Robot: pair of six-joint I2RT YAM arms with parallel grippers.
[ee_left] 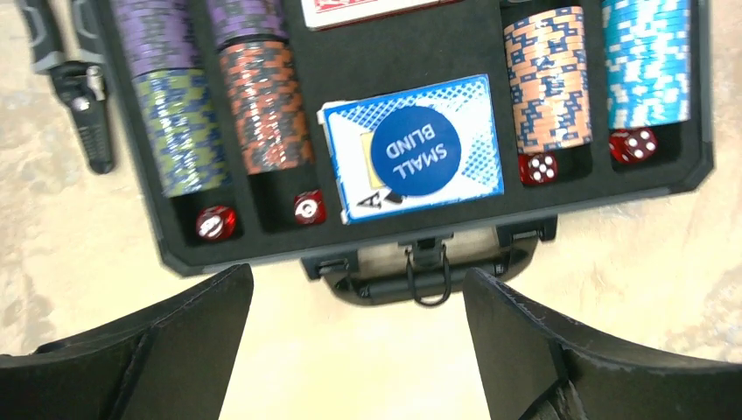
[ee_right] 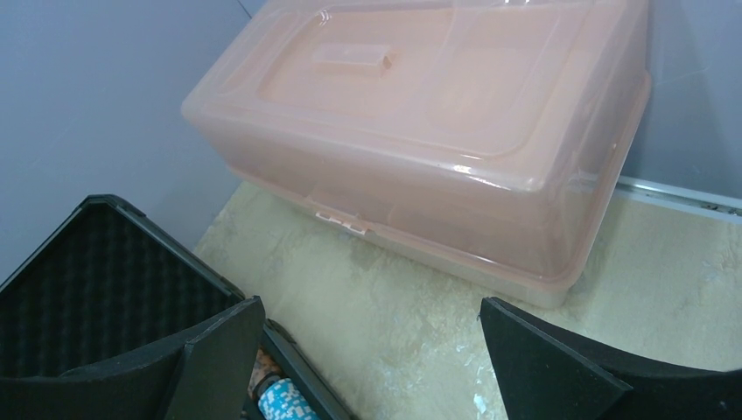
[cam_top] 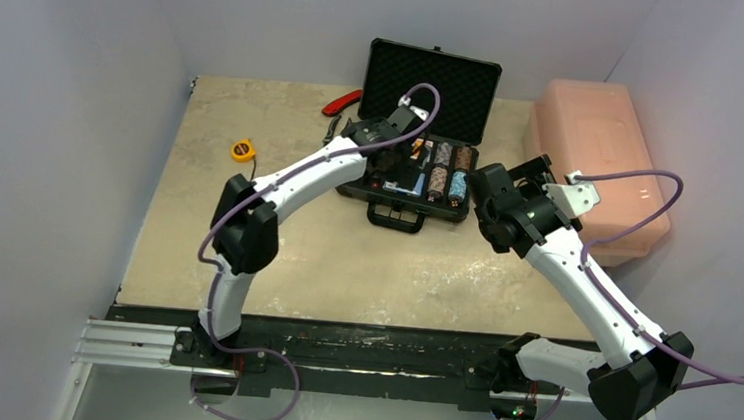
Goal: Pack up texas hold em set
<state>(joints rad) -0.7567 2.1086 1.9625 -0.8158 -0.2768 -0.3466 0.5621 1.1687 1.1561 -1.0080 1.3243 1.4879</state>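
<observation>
My left gripper (ee_left: pixel 354 297) gapes wide and empty over the handle side of the open black foam-lined briefcase (ee_left: pixel 411 52). Striped chip stacks (ee_left: pixel 271 105), small red dice (ee_left: pixel 538 168) and a blue disc (ee_left: pixel 416 150) on the blue card deck (ee_left: pixel 472 114) lie inside. My right gripper (ee_right: pixel 372 315), equally wide, faces the translucent pink plastic box (ee_right: pixel 437 131).

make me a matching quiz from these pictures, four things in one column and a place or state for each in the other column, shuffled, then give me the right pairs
Things:
1. disc
2. pink box
3. tape measure
4. case lid

Places or states:
A. standing open
B. left of the case
C. lying on the blue deck
D. right of the case, shut

Pairs: 1-C, 2-D, 3-B, 4-A
</observation>
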